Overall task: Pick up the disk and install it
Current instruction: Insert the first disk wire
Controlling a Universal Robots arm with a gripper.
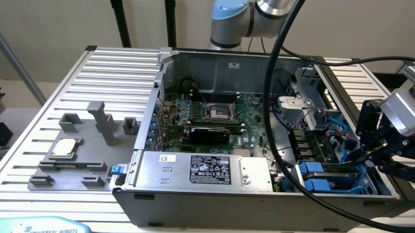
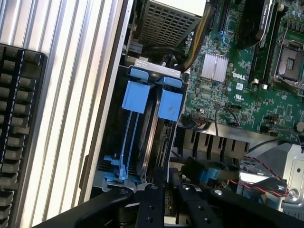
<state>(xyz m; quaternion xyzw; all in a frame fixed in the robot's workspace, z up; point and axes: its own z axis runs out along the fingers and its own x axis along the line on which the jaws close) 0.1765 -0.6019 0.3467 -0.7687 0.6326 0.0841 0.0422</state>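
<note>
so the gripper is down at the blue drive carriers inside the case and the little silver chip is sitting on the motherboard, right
Not quite. The gripper is at the blue drive carriers inside the case, but the silver chip sits outside it, on the grey fixture on the slatted table at the exterior view's left.

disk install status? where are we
Done: the disk stands on edge in the blue drive cage at the case's near corner on the exterior view's right, blue carrier tabs up.

In hand: the gripper sits right over the disk's end, fingers all but shut.

Left: can't tell whether it is fully seated in the bay.
</note>
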